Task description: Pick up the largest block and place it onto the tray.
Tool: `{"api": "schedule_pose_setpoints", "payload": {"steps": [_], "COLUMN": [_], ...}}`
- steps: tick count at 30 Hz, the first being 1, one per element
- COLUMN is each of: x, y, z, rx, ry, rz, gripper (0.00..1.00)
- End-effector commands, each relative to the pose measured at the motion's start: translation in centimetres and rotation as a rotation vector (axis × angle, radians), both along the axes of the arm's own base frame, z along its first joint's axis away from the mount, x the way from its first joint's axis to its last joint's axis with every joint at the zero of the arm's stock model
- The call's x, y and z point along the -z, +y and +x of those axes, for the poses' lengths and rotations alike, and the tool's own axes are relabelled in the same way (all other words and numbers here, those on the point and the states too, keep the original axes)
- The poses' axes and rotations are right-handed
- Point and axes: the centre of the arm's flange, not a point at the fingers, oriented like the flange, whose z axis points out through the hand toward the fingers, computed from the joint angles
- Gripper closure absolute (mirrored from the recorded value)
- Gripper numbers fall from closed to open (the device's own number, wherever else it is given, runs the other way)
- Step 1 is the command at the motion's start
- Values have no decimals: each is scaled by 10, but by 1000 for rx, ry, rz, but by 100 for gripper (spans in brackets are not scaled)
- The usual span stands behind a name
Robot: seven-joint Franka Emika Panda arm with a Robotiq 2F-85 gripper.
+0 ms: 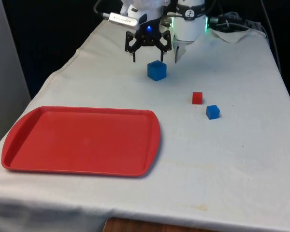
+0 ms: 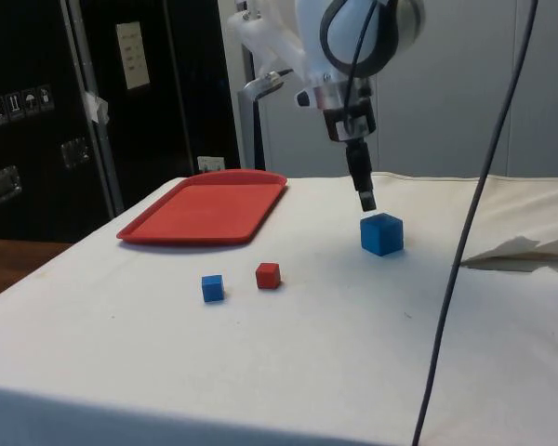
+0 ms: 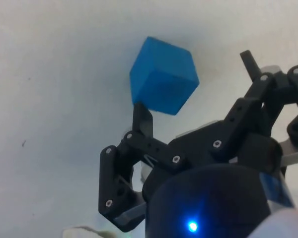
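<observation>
The largest block, a blue cube (image 1: 156, 70) (image 2: 382, 233) (image 3: 164, 82), rests on the white cloth near the far end of the table. My gripper (image 1: 154, 59) (image 2: 365, 200) (image 3: 192, 80) hovers just above and slightly behind it, open, with nothing between the fingers (image 3: 141, 118). The red tray (image 1: 82, 140) (image 2: 205, 206) lies flat at the front view's left, nearer the camera, with nothing on it. A small red cube (image 1: 197, 98) (image 2: 268, 275) and a small blue cube (image 1: 212, 112) (image 2: 212, 288) sit to the front view's right of the big one.
Crumpled white material (image 1: 232, 34) (image 2: 525, 249) lies at the far corner beside the robot base. A dark cable (image 2: 484, 186) hangs across the side view. The cloth drops off at the table's edges (image 1: 63, 67).
</observation>
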Motion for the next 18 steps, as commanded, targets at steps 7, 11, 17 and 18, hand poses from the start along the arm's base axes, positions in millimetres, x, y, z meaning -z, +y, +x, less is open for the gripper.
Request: {"api": "schedule_pose_setpoints", "payload": {"steps": [7, 11, 17, 18], "x": [3, 13, 23, 25], "y": [13, 20, 24, 24], "z": [-11, -23, -33, -33], "rx": [-3, -12, -24, -26], "ry": [-16, -22, -38, -40], "rz": [14, 21, 17, 15], "gripper": [0, 0, 0, 0]}}
